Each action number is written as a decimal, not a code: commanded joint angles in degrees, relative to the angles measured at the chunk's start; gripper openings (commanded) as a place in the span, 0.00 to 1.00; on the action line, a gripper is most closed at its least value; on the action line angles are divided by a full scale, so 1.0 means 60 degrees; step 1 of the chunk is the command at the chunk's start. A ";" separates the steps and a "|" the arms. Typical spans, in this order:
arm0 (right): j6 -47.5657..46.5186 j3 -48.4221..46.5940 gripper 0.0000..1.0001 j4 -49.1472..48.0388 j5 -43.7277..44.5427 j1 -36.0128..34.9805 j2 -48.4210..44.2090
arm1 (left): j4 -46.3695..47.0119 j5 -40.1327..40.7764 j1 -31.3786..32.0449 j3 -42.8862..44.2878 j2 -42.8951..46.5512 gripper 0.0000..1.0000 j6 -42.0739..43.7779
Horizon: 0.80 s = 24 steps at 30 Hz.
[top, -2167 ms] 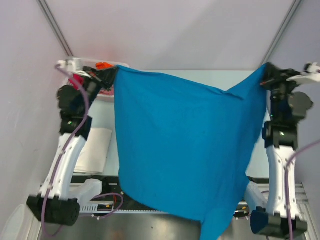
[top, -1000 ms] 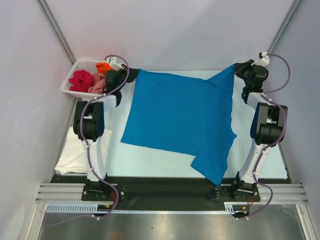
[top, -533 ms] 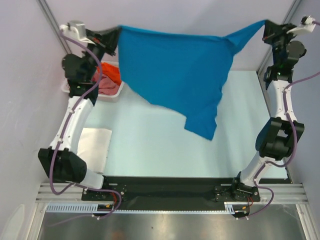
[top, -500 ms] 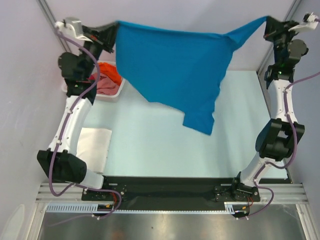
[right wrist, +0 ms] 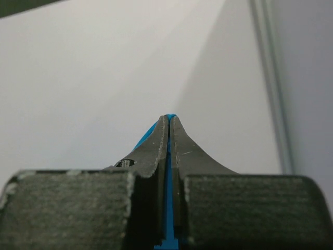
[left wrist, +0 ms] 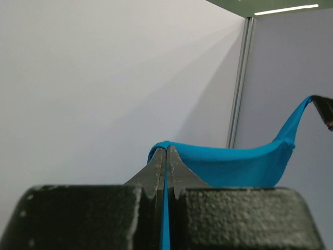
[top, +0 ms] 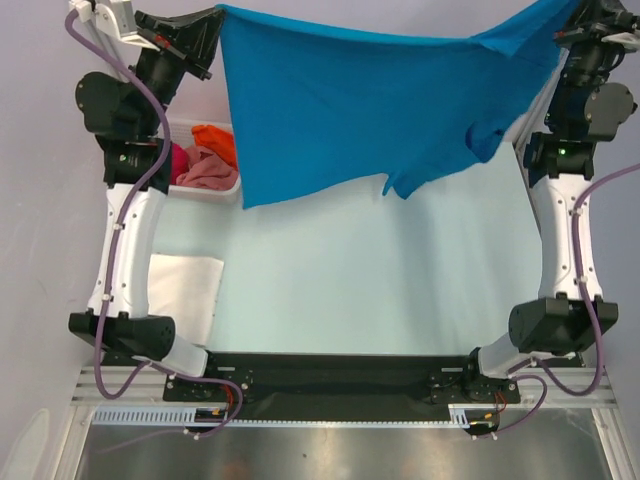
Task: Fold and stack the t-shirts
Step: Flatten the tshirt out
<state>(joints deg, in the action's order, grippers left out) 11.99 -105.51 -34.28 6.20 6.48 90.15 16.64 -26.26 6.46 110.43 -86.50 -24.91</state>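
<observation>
Both arms stand tall, stretched up high from their bases. The left arm [top: 128, 235] goes up on the left side, and its wrist bends in toward the middle. The left gripper [top: 208, 28] is pinched tight on one top corner of the blue t-shirt [top: 350, 110]. The right arm [top: 562, 225] goes up on the right side. The right gripper [top: 572, 30] is pinched tight on the other top corner. In each wrist view, the two fingers press together with only a thin strip of blue between them. The two grippers are far apart.
</observation>
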 commanded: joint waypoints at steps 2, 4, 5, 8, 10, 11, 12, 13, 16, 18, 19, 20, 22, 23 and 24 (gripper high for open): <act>-0.2360 -0.0327 0.00 -0.0353 0.2086 -0.0771 -0.1401 | -0.0444 -0.0267 -0.0080 0.0899 0.0910 0.00 0.0050; -0.2743 -0.0679 0.00 0.0057 0.2205 -0.0933 -0.1679 | -0.0663 -0.0281 -0.0080 0.1018 0.1115 0.00 0.0049; -0.2919 -0.0913 0.00 0.0509 0.2190 -0.0934 -0.1724 | -0.0708 -0.0252 -0.0080 0.1163 0.1174 0.00 0.0064; -0.3387 -0.1865 0.00 0.0689 0.1723 -0.0904 -0.1578 | -0.0811 0.0055 -0.0080 0.1602 0.1175 0.00 0.0151; -0.3623 -0.2670 0.00 0.0674 0.1328 -0.0904 -0.1286 | -0.0899 0.0274 -0.0080 0.1867 0.1087 0.00 0.0196; -0.3755 -0.2833 0.00 0.0718 0.1224 -0.0904 -0.1154 | -0.0885 0.0406 -0.0080 0.1984 0.1057 0.00 0.0167; -0.3857 -0.2776 0.00 0.0603 0.1180 -0.0904 -0.1225 | -0.0826 0.0436 -0.0080 0.2000 0.1072 0.00 0.0109; -0.3829 -0.2674 0.00 0.0587 0.1194 -0.0904 -0.1313 | -0.0710 0.0451 -0.0080 0.2000 0.1101 0.00 -0.0037; -0.3522 -0.2630 0.00 0.0938 0.1078 -0.0904 -0.1723 | -0.0635 0.0363 -0.0080 0.1971 0.1305 0.00 -0.0185; -0.3449 -0.2308 0.00 0.0924 0.0975 -0.0933 -0.2219 | -0.0621 0.0305 -0.0080 0.1810 0.1670 0.00 -0.0185; -0.3332 -0.2162 0.00 0.1025 0.0960 -0.0934 -0.2585 | -0.0621 0.0247 -0.0080 0.1650 0.1977 0.00 -0.0199; -0.3244 -0.2044 0.00 0.1084 0.0945 -0.0934 -0.2588 | -0.0621 0.0231 -0.0066 0.1576 0.1980 0.00 -0.0200; -0.2938 -0.1708 0.00 0.1100 0.0799 -0.0934 -0.3318 | -0.0621 0.0202 -0.0080 0.1371 0.2460 0.00 -0.0229; -0.2834 -0.1112 0.00 0.0838 0.0711 -0.0934 -0.3654 | -0.0606 0.0188 -0.0080 0.1138 0.2608 0.00 -0.0272; -0.2775 -0.0845 0.00 0.0676 0.0522 -0.0934 -0.4136 | -0.0606 0.0202 -0.0080 0.0991 0.2769 0.00 -0.0287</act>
<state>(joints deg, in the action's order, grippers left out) -6.44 -113.21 -26.55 11.46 0.84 72.82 11.20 -25.69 6.44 117.62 -74.30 -25.54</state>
